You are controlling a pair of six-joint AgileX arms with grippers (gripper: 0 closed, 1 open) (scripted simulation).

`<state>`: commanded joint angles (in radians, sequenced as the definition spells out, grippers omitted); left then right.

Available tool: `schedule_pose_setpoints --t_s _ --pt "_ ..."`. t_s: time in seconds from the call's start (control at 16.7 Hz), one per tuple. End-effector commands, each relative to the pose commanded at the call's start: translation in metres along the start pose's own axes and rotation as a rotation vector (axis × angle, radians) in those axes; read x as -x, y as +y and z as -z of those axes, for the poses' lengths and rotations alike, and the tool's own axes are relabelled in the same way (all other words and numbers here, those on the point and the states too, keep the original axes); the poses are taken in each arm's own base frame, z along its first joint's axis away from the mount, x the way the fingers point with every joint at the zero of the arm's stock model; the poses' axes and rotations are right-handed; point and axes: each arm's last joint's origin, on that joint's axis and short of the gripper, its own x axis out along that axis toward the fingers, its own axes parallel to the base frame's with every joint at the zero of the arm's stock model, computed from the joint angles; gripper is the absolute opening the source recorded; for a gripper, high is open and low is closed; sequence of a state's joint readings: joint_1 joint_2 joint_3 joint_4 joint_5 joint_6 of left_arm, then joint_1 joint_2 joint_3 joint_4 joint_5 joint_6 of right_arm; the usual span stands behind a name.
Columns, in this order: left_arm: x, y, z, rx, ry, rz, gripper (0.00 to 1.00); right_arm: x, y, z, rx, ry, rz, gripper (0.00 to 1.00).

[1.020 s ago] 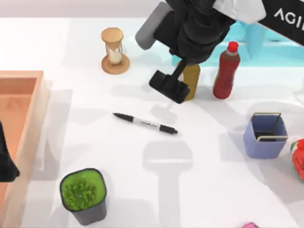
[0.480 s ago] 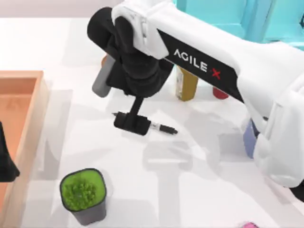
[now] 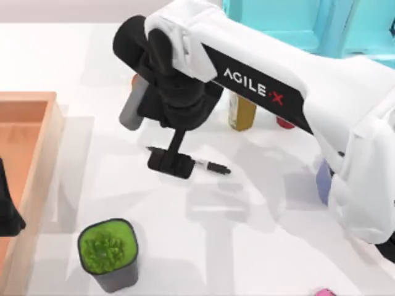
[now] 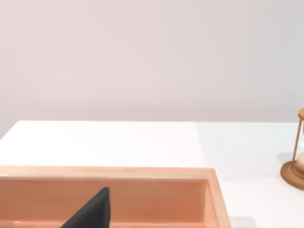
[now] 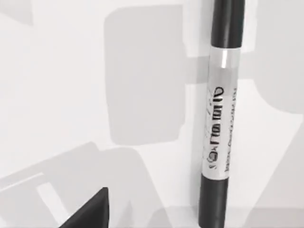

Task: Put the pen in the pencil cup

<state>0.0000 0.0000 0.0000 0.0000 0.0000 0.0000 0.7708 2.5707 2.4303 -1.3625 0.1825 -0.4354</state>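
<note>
While our right gripper (image 3: pixel 171 163) hangs low over the pen (image 3: pixel 208 164), covering its left half, we cannot tell whether its claw is released or clenched. That pen lies flat on the white table (image 3: pixel 259 246), up and right of the green plant pot (image 3: pixel 108 253), just below the yellow bottle (image 3: pixel 242 114); the pencil cup (image 3: pixel 323 182) sits well right of the pen, mostly hidden by our right arm. Our left gripper (image 3: pixel 7 209) stays parked over the wooden tray (image 3: pixel 31 132), far left of the pen, claw state unclear; an hourglass (image 4: pixel 295 164) stands beyond the tray.
</note>
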Motion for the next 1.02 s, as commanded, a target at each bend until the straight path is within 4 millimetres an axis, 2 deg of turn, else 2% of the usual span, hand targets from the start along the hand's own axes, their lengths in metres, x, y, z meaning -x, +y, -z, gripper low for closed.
schedule_pose_setpoints --t_s 0.42,0.72,1.02 --pt "0.0 0.0 0.0 0.0 0.0 0.0 1.0 -0.08 0.001 -0.001 0.0 -0.007 0.004 1.0" --pt "0.0 0.0 0.0 0.0 0.0 0.0 1.0 -0.087 0.001 0.0 0.0 -0.004 0.002 1.0" --pt "0.0 0.0 0.0 0.0 0.0 0.0 1.0 -0.087 0.001 0.0 0.0 -0.004 0.002 0.62"
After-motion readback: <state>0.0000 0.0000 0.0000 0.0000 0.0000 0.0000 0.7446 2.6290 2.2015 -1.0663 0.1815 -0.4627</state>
